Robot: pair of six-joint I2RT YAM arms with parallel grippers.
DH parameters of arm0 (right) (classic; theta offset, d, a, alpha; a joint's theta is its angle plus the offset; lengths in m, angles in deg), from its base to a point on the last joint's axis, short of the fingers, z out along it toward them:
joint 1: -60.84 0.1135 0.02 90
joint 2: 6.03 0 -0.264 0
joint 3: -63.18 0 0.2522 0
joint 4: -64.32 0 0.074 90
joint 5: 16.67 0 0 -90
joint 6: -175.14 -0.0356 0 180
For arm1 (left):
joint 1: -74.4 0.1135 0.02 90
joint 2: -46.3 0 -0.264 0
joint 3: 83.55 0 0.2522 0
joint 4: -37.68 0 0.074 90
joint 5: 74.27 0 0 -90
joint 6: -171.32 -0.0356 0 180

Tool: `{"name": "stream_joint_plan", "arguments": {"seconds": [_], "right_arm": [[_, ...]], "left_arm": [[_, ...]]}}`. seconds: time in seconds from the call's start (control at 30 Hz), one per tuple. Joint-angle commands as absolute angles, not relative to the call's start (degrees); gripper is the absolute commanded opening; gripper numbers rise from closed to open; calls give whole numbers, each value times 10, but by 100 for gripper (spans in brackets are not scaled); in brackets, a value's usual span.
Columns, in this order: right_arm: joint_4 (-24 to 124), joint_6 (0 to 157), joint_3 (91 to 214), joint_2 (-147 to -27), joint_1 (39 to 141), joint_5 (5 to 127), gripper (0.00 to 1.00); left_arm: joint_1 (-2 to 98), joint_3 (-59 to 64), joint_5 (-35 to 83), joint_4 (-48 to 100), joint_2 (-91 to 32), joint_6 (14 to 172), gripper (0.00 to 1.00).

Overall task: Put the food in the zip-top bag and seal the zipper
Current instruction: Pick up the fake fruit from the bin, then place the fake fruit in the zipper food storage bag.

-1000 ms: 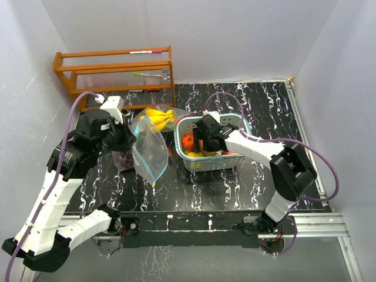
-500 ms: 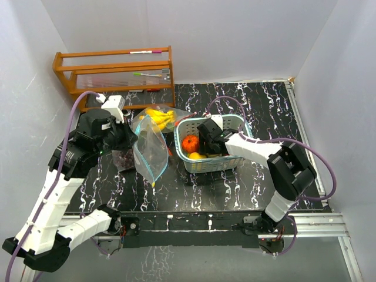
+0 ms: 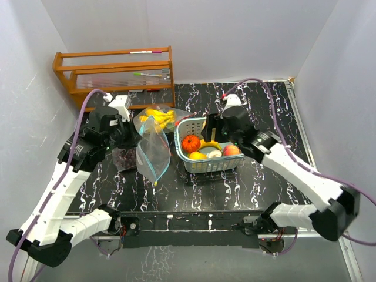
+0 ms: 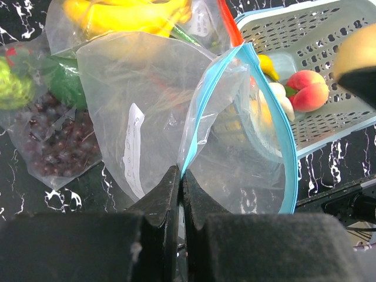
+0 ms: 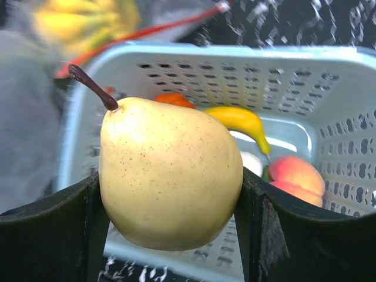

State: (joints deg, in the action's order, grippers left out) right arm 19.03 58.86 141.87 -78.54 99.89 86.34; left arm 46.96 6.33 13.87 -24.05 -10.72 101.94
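Note:
A clear zip-top bag (image 3: 154,154) with a blue zipper (image 4: 276,135) hangs open, mouth toward the basket. My left gripper (image 4: 180,173) is shut on its rim, seen too in the top view (image 3: 140,138). My right gripper (image 5: 170,200) is shut on a pale yellow pear (image 5: 170,176) with a brown stem, held above the light blue basket (image 5: 235,64). From above, that gripper (image 3: 212,126) hovers over the basket's back rim. In the basket (image 3: 208,165) lie an orange fruit (image 3: 191,143), a banana (image 5: 238,120) and a peach (image 5: 296,176).
A bag of yellow bananas (image 3: 158,116) lies behind the open bag. A bag of purple grapes (image 4: 53,147) lies left of it, by a lime-green fruit (image 4: 12,88). A wooden rack (image 3: 114,73) stands at the back left. White walls close in both sides.
My right gripper has risen out of the basket with the pear between its fingers, and the arm has swung upward. The left arm shifted slightly, still holding the bag.

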Motion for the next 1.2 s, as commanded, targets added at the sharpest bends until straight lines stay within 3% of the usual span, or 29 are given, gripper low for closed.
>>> {"name": "stream_joint_plan", "arguments": {"seconds": [0.0,0.23,0.33,0.73,1.17], "right_arm": [[229,647,1453,-694,1001,729,38],[366,617,1448,-656,1001,465,35],[449,574,1424,-674,1012,411,34],[542,555,1432,-797,1119,491,34],[420,580,1488,-896,1156,706,36]], "left_arm": [[473,50,153,-216,-118,1027,0],[473,41,181,-187,-141,1039,0],[473,41,189,-179,-150,1041,0],[473,38,207,-171,-147,1045,0],[473,40,244,-174,-122,1057,0]]}}
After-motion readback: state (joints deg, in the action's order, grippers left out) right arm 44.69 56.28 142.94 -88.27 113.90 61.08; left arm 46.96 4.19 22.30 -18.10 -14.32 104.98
